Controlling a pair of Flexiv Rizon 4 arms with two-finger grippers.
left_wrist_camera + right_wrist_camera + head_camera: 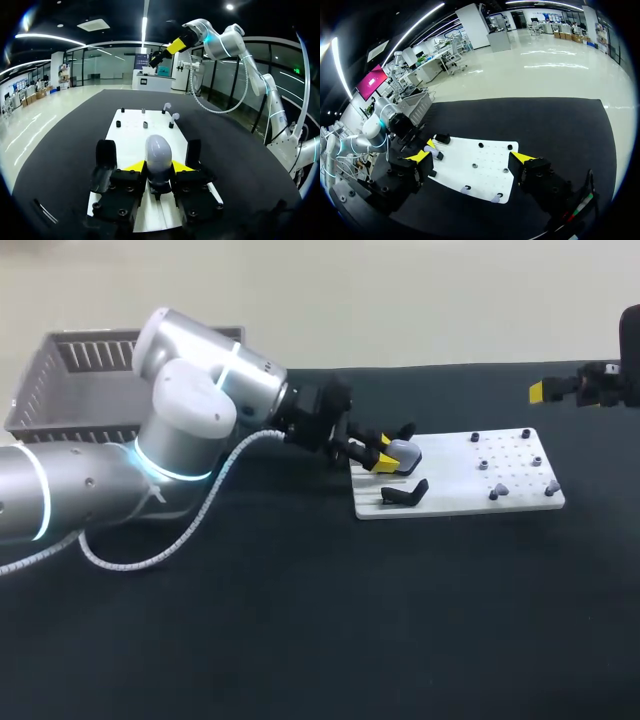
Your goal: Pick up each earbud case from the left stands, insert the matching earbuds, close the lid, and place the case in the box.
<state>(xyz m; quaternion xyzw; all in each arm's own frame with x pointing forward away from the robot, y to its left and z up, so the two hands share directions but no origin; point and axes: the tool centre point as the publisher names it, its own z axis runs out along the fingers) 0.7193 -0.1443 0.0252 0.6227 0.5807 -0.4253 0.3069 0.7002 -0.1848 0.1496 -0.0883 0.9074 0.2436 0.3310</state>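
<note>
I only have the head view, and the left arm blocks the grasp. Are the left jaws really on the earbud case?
Observer: Yes. Left wrist view: both yellow tips of the left jaws press the grey earbud case from opposite sides.
Operator: The right jaws? I see one tip.
Observer: Right wrist view: right jaws wide open, empty, the white board ahead of them.
Operator: Earbuds?
Observer: Left wrist view: two pale earbuds stand on pegs at the board's far end.
</note>
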